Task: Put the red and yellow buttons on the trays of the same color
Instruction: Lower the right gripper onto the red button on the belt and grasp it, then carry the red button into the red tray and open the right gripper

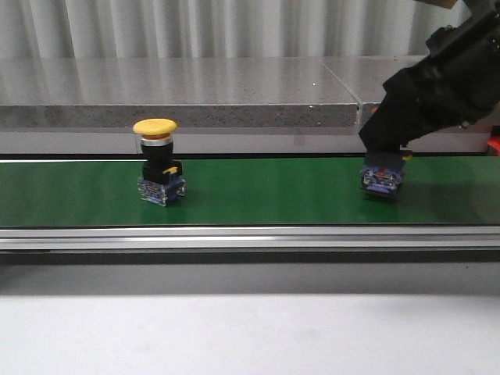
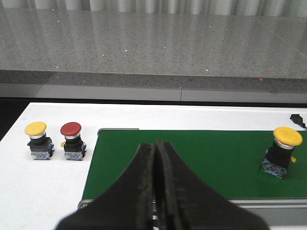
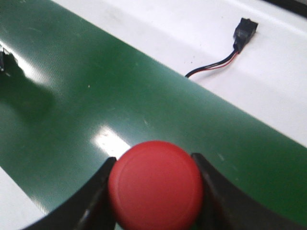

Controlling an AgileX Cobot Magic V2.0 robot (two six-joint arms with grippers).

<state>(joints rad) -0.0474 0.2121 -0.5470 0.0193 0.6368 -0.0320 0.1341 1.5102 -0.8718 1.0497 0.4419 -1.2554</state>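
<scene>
So the right gripper (image 3: 156, 191) had its two black fingers (image 3: 93, 199) clamped on either side of a round red mushroom-cap push button (image 3: 155, 190), pinching the cap from both sides. In the front view you could only see that button's blue and black base (image 1: 381, 180) poking out under the black right arm (image 1: 437, 86), sitting on the long green conveyor belt (image 1: 266, 191) toward its right end.

The left gripper (image 2: 156, 191) was hovering over the near edge of the belt with its black fingers (image 2: 139, 191) pressed together, nothing between them.

A yellow mushroom-cap push button with a black body (image 1: 158, 172) stood upright on the belt, well apart from the red one, over on the left side in the front view. No trays showed up in any of the views, so none of the buttons were on one.

The left wrist camera also caught two more buttons standing on the white table surface (image 2: 48, 191) just off the end of the belt: a second yellow-capped button (image 2: 38, 140) and a second red-capped button (image 2: 73, 141), just beside each other, both upright.

The right wrist camera showed a small black connector with red and black wires (image 3: 235, 43) lying on the white surface past the belt.
</scene>
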